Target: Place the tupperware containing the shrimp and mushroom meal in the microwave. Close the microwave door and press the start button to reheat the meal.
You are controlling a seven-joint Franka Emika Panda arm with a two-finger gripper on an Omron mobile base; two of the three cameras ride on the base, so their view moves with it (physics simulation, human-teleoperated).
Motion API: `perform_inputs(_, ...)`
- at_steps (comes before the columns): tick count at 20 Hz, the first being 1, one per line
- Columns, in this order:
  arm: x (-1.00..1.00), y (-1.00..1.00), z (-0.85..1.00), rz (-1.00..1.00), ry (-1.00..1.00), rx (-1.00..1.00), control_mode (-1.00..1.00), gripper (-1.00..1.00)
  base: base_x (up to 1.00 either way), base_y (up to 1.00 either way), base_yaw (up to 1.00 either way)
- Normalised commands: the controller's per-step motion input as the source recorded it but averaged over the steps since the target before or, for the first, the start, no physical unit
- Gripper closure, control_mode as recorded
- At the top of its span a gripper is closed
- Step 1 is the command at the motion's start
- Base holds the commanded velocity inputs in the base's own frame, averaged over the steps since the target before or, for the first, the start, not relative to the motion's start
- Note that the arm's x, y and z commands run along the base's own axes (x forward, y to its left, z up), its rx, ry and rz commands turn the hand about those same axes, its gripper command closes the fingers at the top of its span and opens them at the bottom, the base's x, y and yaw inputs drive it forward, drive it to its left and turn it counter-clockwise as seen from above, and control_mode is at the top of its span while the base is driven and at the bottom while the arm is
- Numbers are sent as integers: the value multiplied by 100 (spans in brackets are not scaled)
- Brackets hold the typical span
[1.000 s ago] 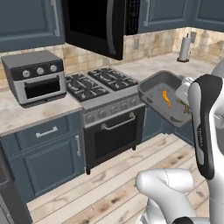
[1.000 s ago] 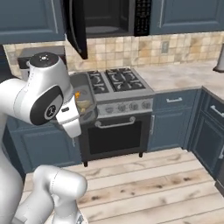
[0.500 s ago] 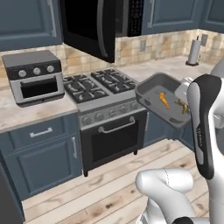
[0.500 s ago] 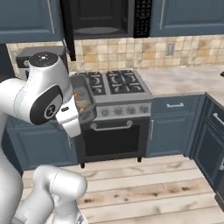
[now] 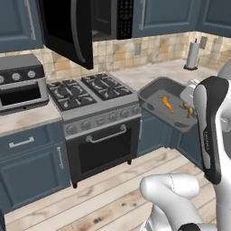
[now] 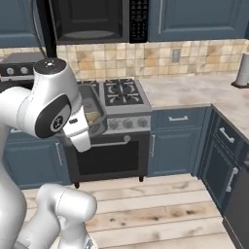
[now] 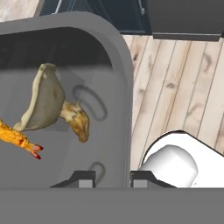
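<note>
The two-finger gripper [image 7: 113, 178] is clamped on the raised rim of the shallow see-through greyish tupperware [image 7: 100, 65]; in the hand view its two dark tips sit either side of the tub's wall at the bottom edge, one inside and one outside.

That close view shows the shrimp and mushroom meal in detail: a pale tan mushroom [image 7: 48, 103] with its brown stem lying near the middle of the tub floor, and the tail of an orange shrimp [image 7: 19, 139] touching it at the left edge. Wooden floorboards show beyond the rim.

The left base view shows what the close view cannot: the tupperware [image 5: 155, 97] is held in the air, just beside the right front corner of the black gas stove [image 5: 92, 97] and in front of the beige counter's edge, with the shrimp [image 5: 168, 104] near the tub's centre and the mushroom [image 5: 187, 108] toward the arm.

Above the stove, the black built-in microwave [image 5: 113, 18] stands with its tall black microwave door [image 5: 67, 31] swung open.

In the right base view the white arm hides most of the tub [image 6: 92, 104], while the microwave [image 6: 97, 19] shows its dark cavity.
</note>
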Motion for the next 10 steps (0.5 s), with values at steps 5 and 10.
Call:
perform_inputs(5, 0, 0, 0, 0, 0, 0, 100, 100, 16, -16, 5)
perform_inputs(10, 0, 0, 0, 0, 0, 0, 100, 100, 39, -8, 10)
